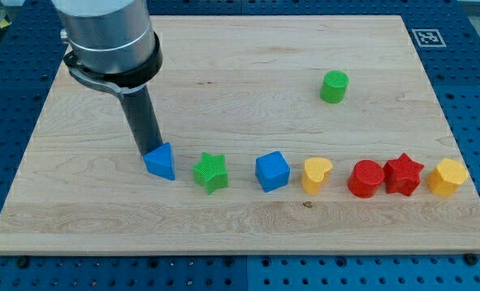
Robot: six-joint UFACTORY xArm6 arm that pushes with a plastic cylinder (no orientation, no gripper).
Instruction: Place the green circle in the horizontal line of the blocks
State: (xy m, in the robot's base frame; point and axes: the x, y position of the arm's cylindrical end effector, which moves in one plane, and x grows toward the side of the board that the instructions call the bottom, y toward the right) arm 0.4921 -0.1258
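Note:
The green circle [334, 86] stands alone on the wooden board [240, 65], towards the view's upper right. Below it a horizontal line of blocks runs left to right: blue triangle [161, 162], green star [211, 172], blue cube [271, 171], yellow heart [316, 175], red circle [366, 179], red star [403, 174], yellow hexagon [448, 177]. My tip [146, 152] is at the line's left end, touching the upper left side of the blue triangle. It is far to the left of the green circle.
The arm's grey body [111, 36] hangs over the board's upper left part. A black-and-white marker tag [426, 37] sits at the board's upper right corner. A blue perforated table surrounds the board.

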